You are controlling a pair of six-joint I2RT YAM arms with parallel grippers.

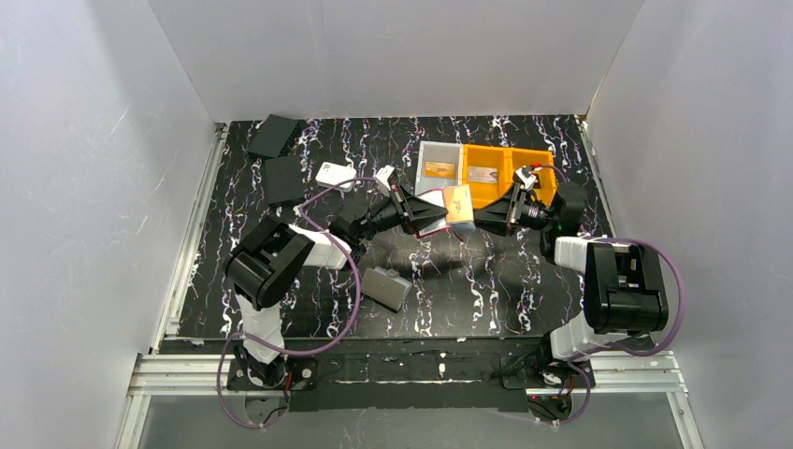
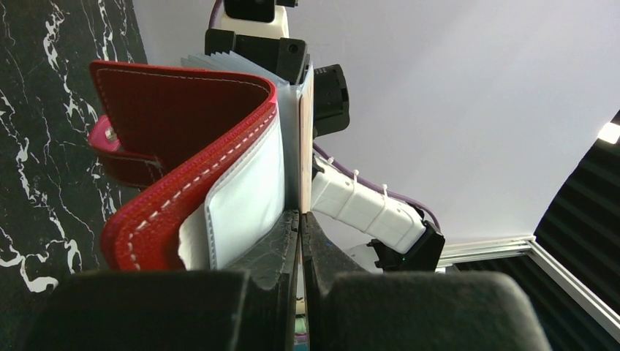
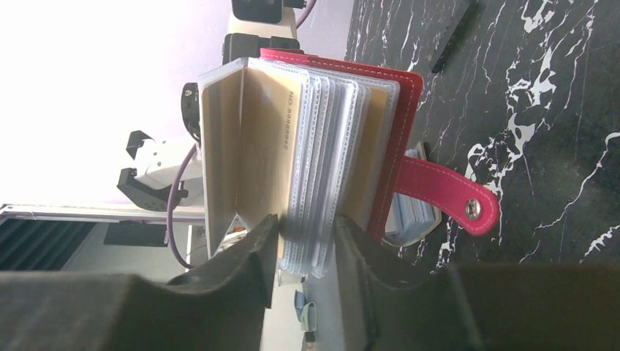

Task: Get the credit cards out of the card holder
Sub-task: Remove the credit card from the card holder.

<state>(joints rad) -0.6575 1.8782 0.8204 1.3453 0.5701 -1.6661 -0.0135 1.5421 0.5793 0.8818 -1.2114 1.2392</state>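
Clamping a page of the red card holder (image 2: pixel 183 110) in the left gripper (image 2: pixel 300 219); straddling its clear sleeves (image 3: pixel 325 161) with the right gripper (image 3: pixel 303 228), gold credit card (image 3: pixel 257 139) beside one finger, grip unclear.

- Top view: plain white panels box everything in, with the left wall (image 1: pixel 93 140), the back wall (image 1: pixel 393 47) and the right wall (image 1: pixel 711 122) all faintly scuffed.
- In the middle of the frame lies the tabletop (image 1: pixel 486 281), black marble-look with white and purple veins.
- A side rail (image 1: pixel 192 243) of aluminium runs down its left edge, and a front rail (image 1: pixel 421 369) crosses the bottom.
- Below that, a dull grey strip (image 1: pixel 421 426) fills the bottom edge.
- Left wrist view: white wall takes up the upper right, a dark ribbed panel (image 2: pixel 585 219) stands at the right edge, and a bright light patch (image 2: pixel 609 131) sits just above it.
- Right wrist view: the upper left is washed out with glare, and marble fills the right side.
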